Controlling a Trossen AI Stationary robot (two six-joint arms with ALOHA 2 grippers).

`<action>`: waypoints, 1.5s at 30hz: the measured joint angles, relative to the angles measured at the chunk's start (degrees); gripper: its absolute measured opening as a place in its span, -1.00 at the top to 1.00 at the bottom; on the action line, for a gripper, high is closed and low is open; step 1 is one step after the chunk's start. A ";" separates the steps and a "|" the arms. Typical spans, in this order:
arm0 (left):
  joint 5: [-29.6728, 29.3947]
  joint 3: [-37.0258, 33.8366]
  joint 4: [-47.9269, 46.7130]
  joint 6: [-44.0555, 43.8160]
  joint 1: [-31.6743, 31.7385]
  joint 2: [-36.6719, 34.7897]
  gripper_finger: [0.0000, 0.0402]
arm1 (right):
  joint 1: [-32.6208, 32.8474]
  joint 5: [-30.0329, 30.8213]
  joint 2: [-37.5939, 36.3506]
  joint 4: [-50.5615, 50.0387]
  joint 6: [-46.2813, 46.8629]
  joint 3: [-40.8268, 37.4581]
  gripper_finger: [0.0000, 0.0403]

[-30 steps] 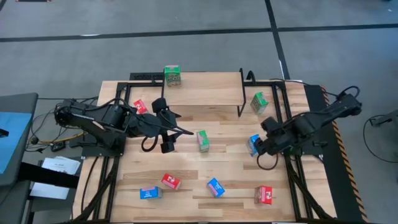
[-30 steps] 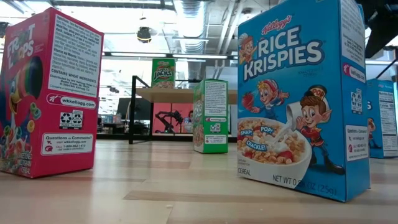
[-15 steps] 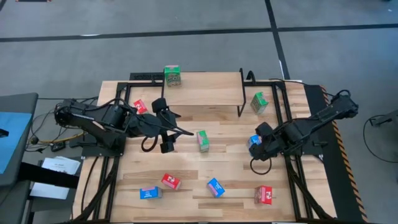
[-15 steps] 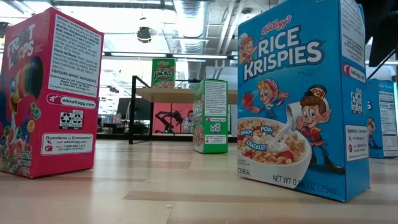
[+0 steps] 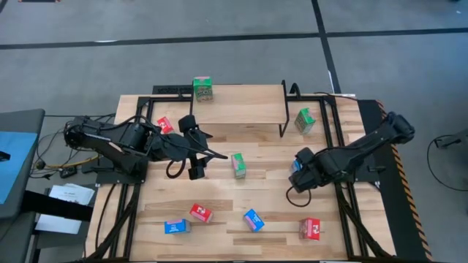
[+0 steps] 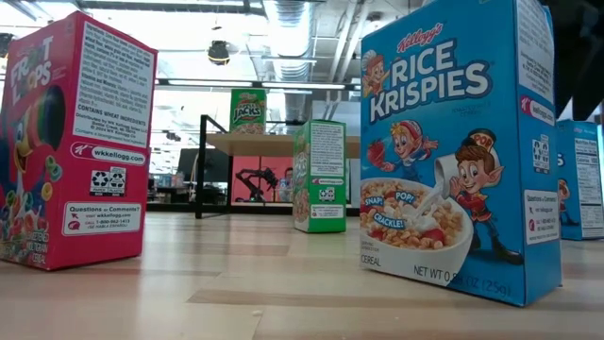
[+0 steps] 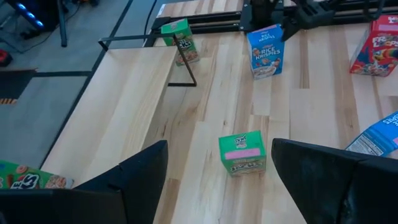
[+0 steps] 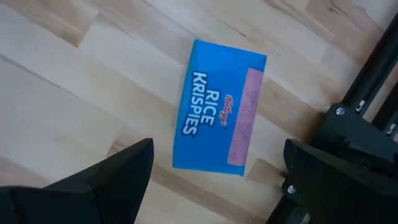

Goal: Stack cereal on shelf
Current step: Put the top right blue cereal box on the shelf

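The right gripper (image 5: 298, 180) is positioned directly above a blue Rice Krispies box (image 8: 219, 107) near the right edge of the tabletop (image 5: 219, 197). In the right wrist view, the box is seen framed between the two dark fingers (image 8: 106, 180), which stand wide apart with nothing held. This alignment is judged to be the approach to a grasp: the jaws are spread so that the box can be taken between them once the gripper is lowered.

The left gripper (image 5: 196, 162) is held over the left-centre of the tabletop, jaws apart and empty. In the left wrist view, a green cereal box (image 7: 242, 153) is seen standing ahead of it, between the fingers but well clear of them. The left arm is judged to be waiting.

The shelf (image 5: 238, 104), a light-wood board on black legs, is located at the far edge of the tabletop. One green Apple Jacks box (image 5: 202, 89) is standing on its far left corner; the rest of the board is bare. The remaining boxes are scattered on the tabletop: a green box (image 5: 304, 120) beside the shelf's right leg, a red box (image 5: 164, 126) near its left end, and two red and two blue boxes along the near edge. The task is judged to be at an early stage.
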 joint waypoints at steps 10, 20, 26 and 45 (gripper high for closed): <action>-0.02 0.00 -0.02 0.00 0.00 0.00 -0.38 | -2.53 -1.97 3.94 0.45 -3.24 -0.02 -0.89; -0.11 0.00 -1.03 0.00 0.00 -0.01 -0.38 | -3.22 -3.42 4.60 3.27 -6.09 -0.07 -0.76; -0.09 0.00 -1.07 -0.06 0.00 -0.02 -0.38 | -3.22 -4.24 4.59 3.16 -6.25 -0.07 -0.51; -0.08 0.00 -1.05 -0.24 0.00 -0.02 -0.38 | -3.22 -4.26 4.57 3.02 -7.13 -0.07 -0.21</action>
